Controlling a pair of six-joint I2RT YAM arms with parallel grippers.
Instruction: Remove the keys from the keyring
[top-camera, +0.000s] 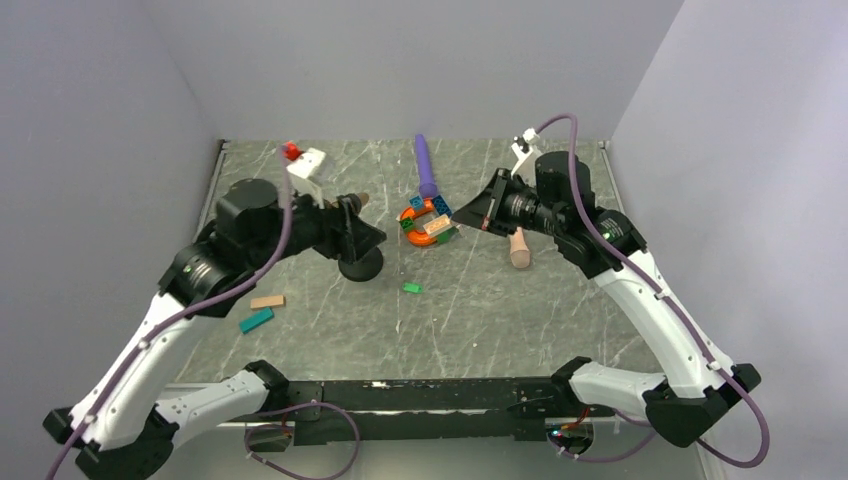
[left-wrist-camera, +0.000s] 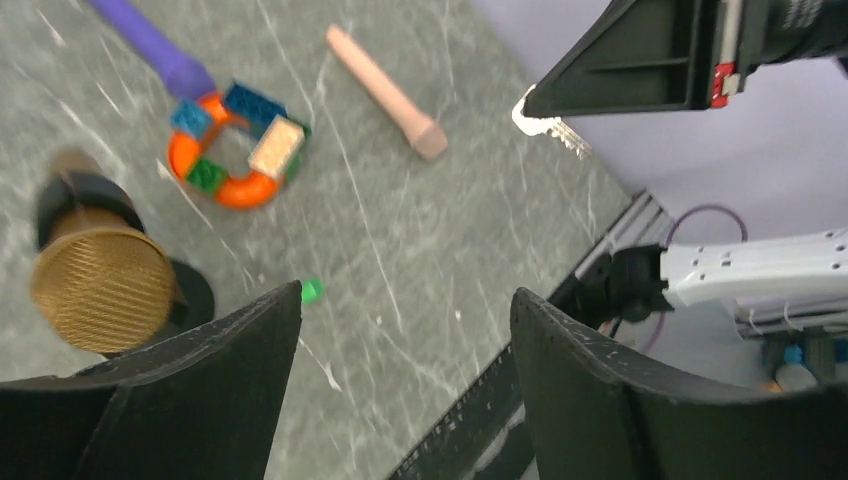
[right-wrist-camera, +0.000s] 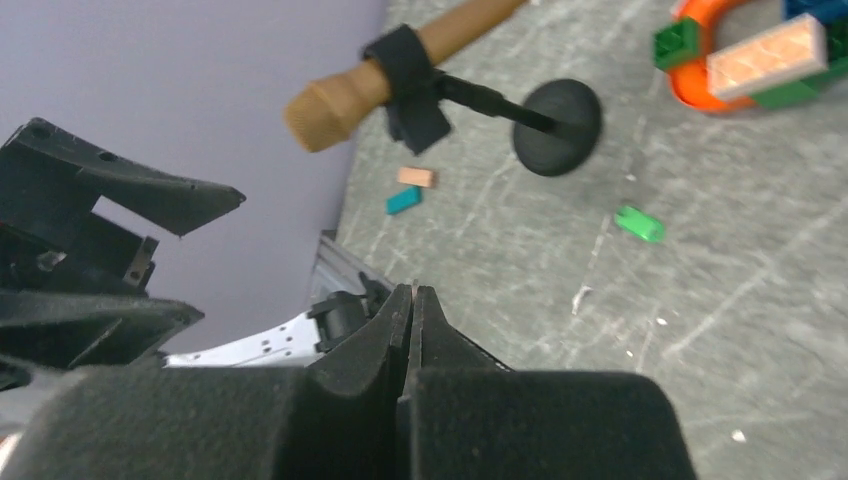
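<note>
The green key (top-camera: 411, 288) lies loose on the grey table, on its own; it also shows as the small green piece (left-wrist-camera: 312, 290) beside my left finger and as the green key (right-wrist-camera: 639, 223) on the right wrist view's table. My left gripper (top-camera: 365, 228) hangs above the table, open (left-wrist-camera: 408, 292), nothing between its fingers. My right gripper (top-camera: 455, 215) is raised and shut (right-wrist-camera: 413, 290); a thin pale sliver pinched at its tips looks like the keyring (left-wrist-camera: 545, 122), small and blurred.
A microphone on a black round stand (top-camera: 360, 268) stands under the left gripper. An orange ring with toy blocks (top-camera: 428, 222) and a purple stick (top-camera: 425, 165) lie at the back middle. A wooden peg (top-camera: 519, 248) lies on the right, teal (top-camera: 256, 320) and tan (top-camera: 267, 301) blocks on the left.
</note>
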